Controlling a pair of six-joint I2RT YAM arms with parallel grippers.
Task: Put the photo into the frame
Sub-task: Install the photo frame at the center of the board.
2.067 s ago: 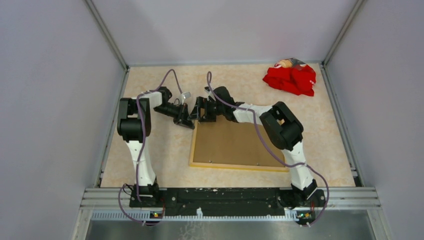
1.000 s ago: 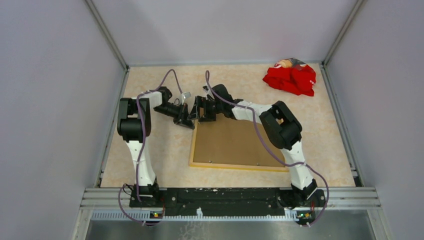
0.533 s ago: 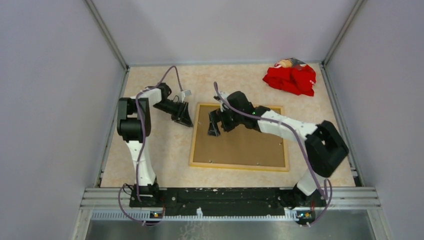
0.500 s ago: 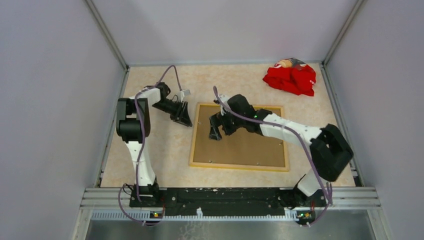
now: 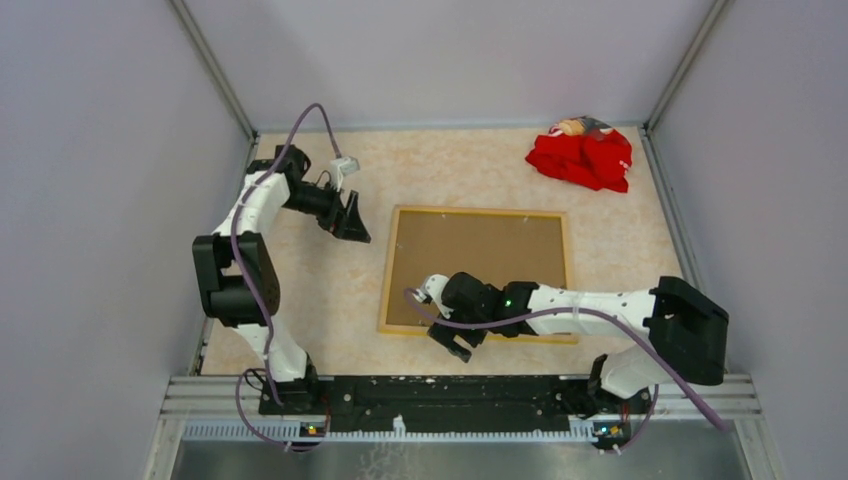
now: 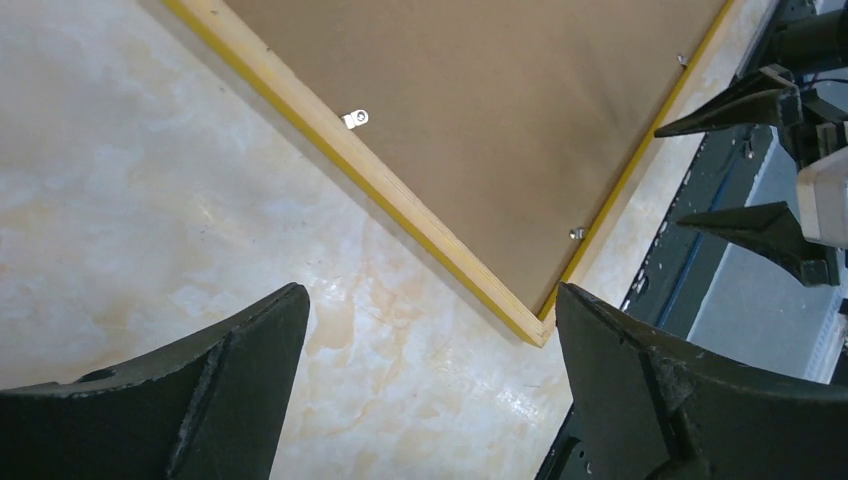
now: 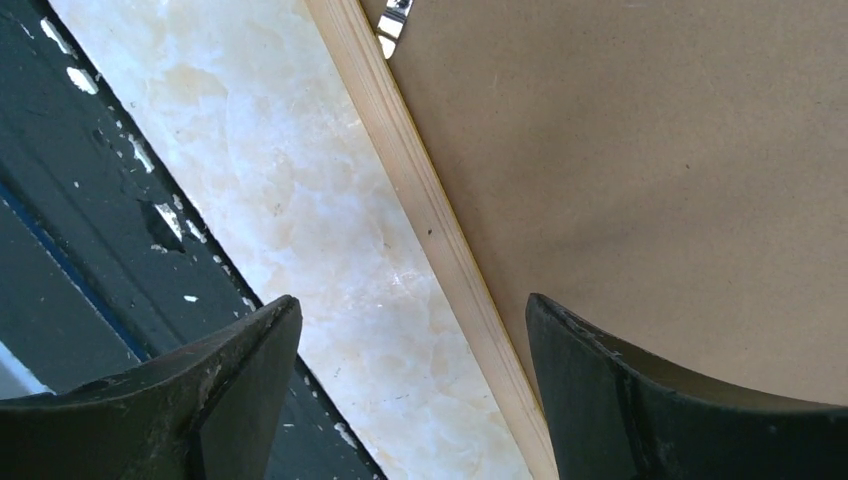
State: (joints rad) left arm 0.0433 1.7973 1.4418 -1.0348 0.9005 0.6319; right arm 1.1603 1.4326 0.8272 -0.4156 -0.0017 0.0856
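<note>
Frame point(image 5: 388, 280) lies back-up on counter point(image 5: 325, 295), brown backing board point(image 5: 480, 262) seated inside. Left gripper point(image 5: 354, 226) jaws apart, empty, just off its far-left corner. Right gripper point(image 5: 452, 345) spread wide over near-left edge, holding nothing.

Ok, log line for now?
frame: back up, backing in | photo: not visible | left jaws: open, empty, off far-left corner | right jaws: open, empty, over near edge
</note>
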